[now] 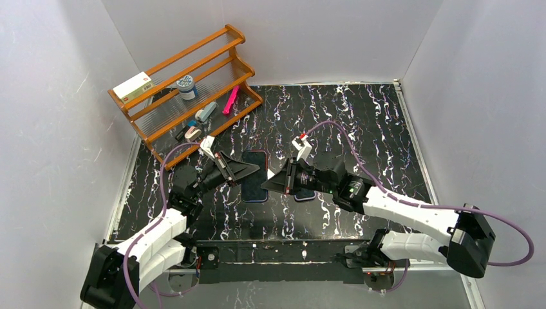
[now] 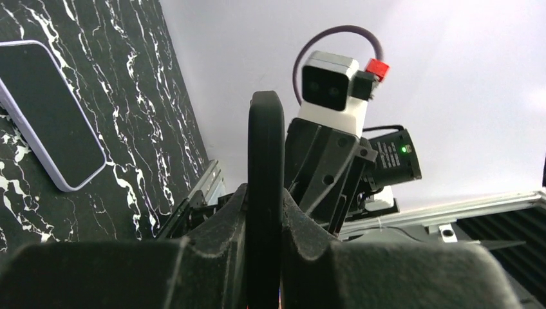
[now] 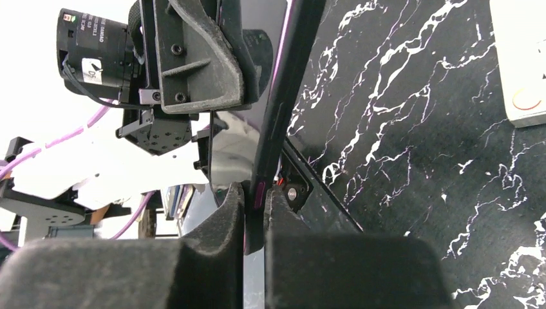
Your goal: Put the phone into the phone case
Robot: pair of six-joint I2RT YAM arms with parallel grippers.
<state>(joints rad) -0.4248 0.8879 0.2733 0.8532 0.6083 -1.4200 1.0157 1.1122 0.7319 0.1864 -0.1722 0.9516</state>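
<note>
Left fingers (image 2: 212,254) clamped on black flat item (image 2: 265,161), upright, edge-on. Lilac-rimmed dark slab (image 2: 48,109) flat on marble tabletop (image 2: 151,109). Right wrist camera (image 2: 331,84) behind.

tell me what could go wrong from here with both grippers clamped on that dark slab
1. The left gripper and right gripper both pinch the same dark slab by its thin edges. Uneven pulling could twist it or let it slip.
2. The lavender-rimmed phone lies apart on the table. A low-swinging arm might knock it before the two pieces are lined up.
</note>
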